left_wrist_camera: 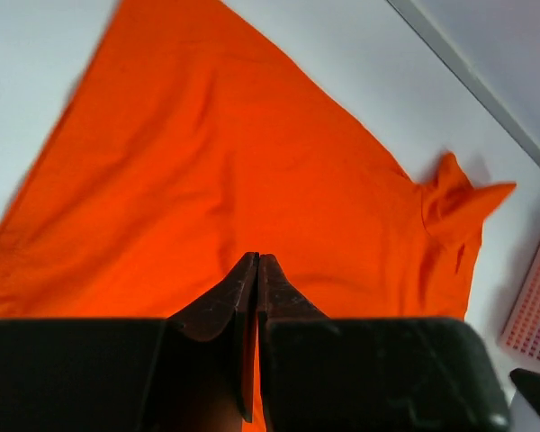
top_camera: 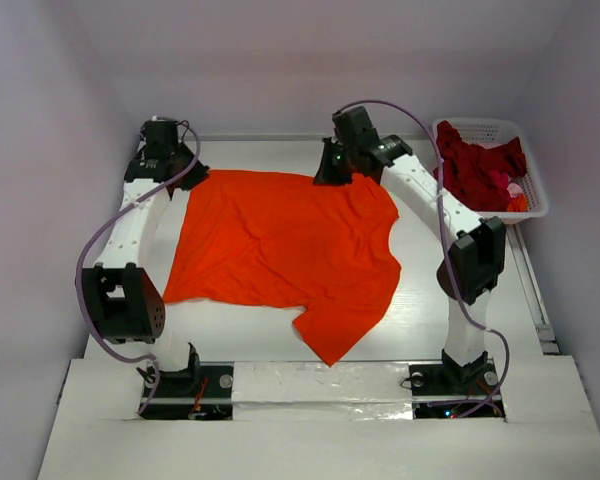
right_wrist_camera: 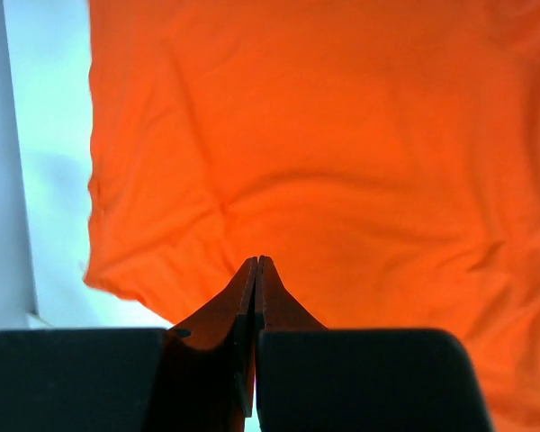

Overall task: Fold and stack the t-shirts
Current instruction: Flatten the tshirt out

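A bright orange t-shirt point(top_camera: 280, 245) lies spread on the white table, with one sleeve pointing toward the near edge. My left gripper point(top_camera: 193, 172) sits at its far left corner, jaws shut above the cloth's edge. In the left wrist view the closed gripper point(left_wrist_camera: 256, 256) is above the orange t-shirt point(left_wrist_camera: 207, 162). My right gripper point(top_camera: 332, 175) is at the shirt's far edge, also shut above the cloth. In the right wrist view the gripper point(right_wrist_camera: 256, 259) is above the orange t-shirt point(right_wrist_camera: 324, 135) near its border. Dark red t-shirts point(top_camera: 480, 170) lie heaped in the basket.
A white latticed basket point(top_camera: 485, 125) stands at the far right of the table, and its corner point(left_wrist_camera: 531, 306) shows in the left wrist view. White walls enclose the table on three sides. Both arm bases sit at the near edge.
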Motion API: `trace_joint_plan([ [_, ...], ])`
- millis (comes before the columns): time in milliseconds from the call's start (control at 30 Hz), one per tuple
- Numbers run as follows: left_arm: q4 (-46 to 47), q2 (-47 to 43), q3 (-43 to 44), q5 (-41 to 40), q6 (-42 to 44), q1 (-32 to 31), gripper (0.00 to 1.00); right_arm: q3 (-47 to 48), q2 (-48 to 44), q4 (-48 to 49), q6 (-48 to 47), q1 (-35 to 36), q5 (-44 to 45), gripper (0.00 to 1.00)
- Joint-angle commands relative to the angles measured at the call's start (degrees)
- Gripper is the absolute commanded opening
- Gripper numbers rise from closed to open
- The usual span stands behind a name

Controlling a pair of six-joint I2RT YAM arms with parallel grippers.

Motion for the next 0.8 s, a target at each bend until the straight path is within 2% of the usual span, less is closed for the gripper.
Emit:
trace_joint_plan([
  [0, -4.33, -0.96, -1.61, -5.04, 1.59, -3.43, 0.00, -6.86, -0.22, -1.85, -2.50, 3.93, 8.06, 0.00],
  [200, -3.80, 0.36, -9.62, -9.26, 0.71, -7.56, 0.00, -21.56, -4.61, 5.87, 0.84, 6.22, 7.27, 0.00],
  [367, -2.31, 2.47, -10.16, -10.85, 0.53, -7.57, 0.00, -29.64, -5.05, 9.13, 1.72, 7.28, 7.10, 0.00],
  [567, -1.96, 5.46, -11.30, -8.22, -0.87, -7.57, 0.00, -40.02, -8.56, 14.05, 5.23, 9.38, 6.57, 0.00],
  [767, -0.81, 3.44, -16.75, -7.69, -1.75, -8.79, 0.00, -49.95, -13.40, 17.04, 7.87, 11.06, 4.74, 0.00],
])
